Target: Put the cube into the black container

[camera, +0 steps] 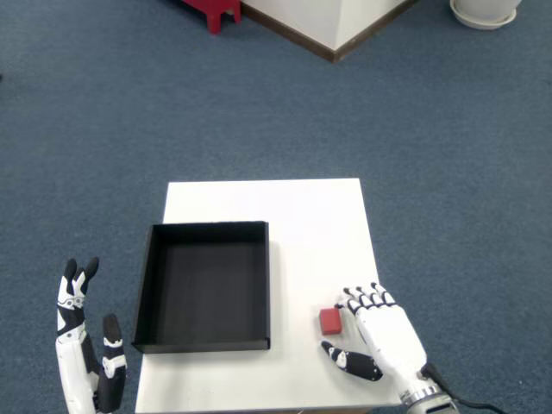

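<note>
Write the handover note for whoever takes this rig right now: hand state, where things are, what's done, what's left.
Right hand: open, fingers apart, on the white table just right of the red cube; contact with it cannot be judged.
Cube: on the table, right of the black container, outside it.
Container: empty.
Done: approach only.
Left: grasp the cube, carry it left, release it in the container.
</note>
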Robot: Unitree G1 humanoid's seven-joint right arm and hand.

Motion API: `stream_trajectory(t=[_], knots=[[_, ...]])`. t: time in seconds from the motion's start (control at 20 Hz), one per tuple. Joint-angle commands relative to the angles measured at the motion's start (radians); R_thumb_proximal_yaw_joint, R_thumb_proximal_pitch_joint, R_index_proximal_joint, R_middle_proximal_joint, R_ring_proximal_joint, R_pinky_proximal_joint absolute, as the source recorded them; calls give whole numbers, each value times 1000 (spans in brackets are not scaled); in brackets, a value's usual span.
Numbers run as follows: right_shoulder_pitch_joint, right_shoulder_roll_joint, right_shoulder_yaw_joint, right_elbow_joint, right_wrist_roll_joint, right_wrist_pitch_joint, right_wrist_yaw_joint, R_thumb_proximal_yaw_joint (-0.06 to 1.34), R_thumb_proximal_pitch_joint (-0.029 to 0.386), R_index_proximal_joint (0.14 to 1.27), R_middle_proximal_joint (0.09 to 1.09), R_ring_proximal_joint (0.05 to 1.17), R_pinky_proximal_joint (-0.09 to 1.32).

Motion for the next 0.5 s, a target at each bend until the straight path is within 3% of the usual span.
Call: stream_trajectory(t=[0.05,0.5], knots=[[-51,-3,0,2,-4,-23,-55,638,41,484,232,242,44],[-72,4,11,6,-21,-27,-79,650,55,478,225,240,50]])
